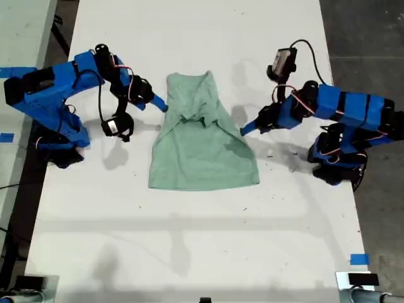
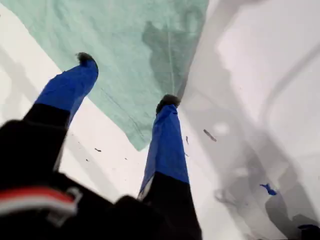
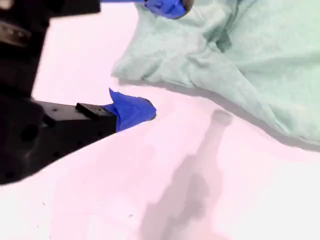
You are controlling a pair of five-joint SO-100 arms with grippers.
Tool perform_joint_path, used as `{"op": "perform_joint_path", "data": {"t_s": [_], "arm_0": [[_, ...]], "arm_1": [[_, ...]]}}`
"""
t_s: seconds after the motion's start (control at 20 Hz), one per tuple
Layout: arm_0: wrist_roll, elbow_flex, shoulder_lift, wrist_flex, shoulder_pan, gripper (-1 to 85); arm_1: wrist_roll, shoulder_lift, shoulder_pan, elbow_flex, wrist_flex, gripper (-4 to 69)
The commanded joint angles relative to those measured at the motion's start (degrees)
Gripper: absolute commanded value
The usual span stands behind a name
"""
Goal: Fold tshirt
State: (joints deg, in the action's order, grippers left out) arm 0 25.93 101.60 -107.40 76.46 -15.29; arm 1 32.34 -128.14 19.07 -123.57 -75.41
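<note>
The small pale mint-green short-sleeved tshirt [image 1: 202,142] of plain soft fabric lies near the middle of the long white table [image 1: 189,240], between my two blue arms; its hem end is spread flat toward the exterior view's bottom, and its upper part is narrowed and rumpled, with both sides folded in over the chest so that creases bunch just below the collar. My first gripper [image 1: 246,130] comes in from the exterior view's right and sits at the cloth's edge on that side, low over the table; in the first wrist view [image 2: 130,82] its two blue-taped fingers [image 2: 167,145] are spread well apart, both dark tips over the green fabric close to a corner of it, and nothing is held between them. My second gripper [image 1: 161,104] reaches in from the exterior view's left and stops right beside the folded shoulder on that side; in the second wrist view [image 3: 160,55] its jaws also stand wide, one blue tip [image 3: 131,111] over the bare table just beside the shirt's rounded fold and the other up at the cloth's edge, gripping nothing. A small strip of blue tape [image 1: 358,259] sticks to the table near the exterior view's lower right corner
</note>
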Motion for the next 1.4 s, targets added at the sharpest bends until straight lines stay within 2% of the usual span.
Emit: {"op": "perform_joint_path", "data": {"t_s": [0.0, 0.1, 0.25, 0.4, 0.75, 0.8, 0.9, 1.1, 1.35], "arm_0": [[-6.6, 8.7, -5.7, -4.5, 7.2, 23.9], [-8.9, 11.2, -3.8, -6.9, 10.9, 23.1], [-11.0, 10.2, 0.0, -8.5, 13.9, 22.6], [-10.8, 6.9, 4.0, -8.5, 14.7, 22.5], [-10.5, 3.2, 7.7, -8.3, 15.4, 21.8], [-10.5, 3.2, 7.7, -8.1, 15.4, 21.8], [-10.5, 3.2, 7.6, -7.9, 15.4, 21.6], [-10.5, 3.1, 7.6, -7.8, 15.2, 21.6], [-10.5, 3.2, 7.1, -7.1, 15.1, 21.1]], "arm_1": [[0.1, -2.3, -4.1, -5.3, 5.7, 24.7], [-0.9, -2.3, -5.9, -10.4, 9.2, 24.4], [-1.7, -1.8, -7.2, -12.8, 10.8, 24.2], [-1.3, 1.1, -7.3, -12.7, 11.9, 23.9], [-1.4, 12.9, -8.3, -13.7, 18.9, 23.1], [-1.4, 14.6, -8.3, -14.2, 20.1, 21.3], [-1.4, 18.8, -8.3, -14.5, 22.2, 13.0], [-0.7, 24.0, -8.0, -11.3, 21.6, -1.1], [-1.1, 25.8, -8.4, -9.0, 19.2, -1.0]]}}
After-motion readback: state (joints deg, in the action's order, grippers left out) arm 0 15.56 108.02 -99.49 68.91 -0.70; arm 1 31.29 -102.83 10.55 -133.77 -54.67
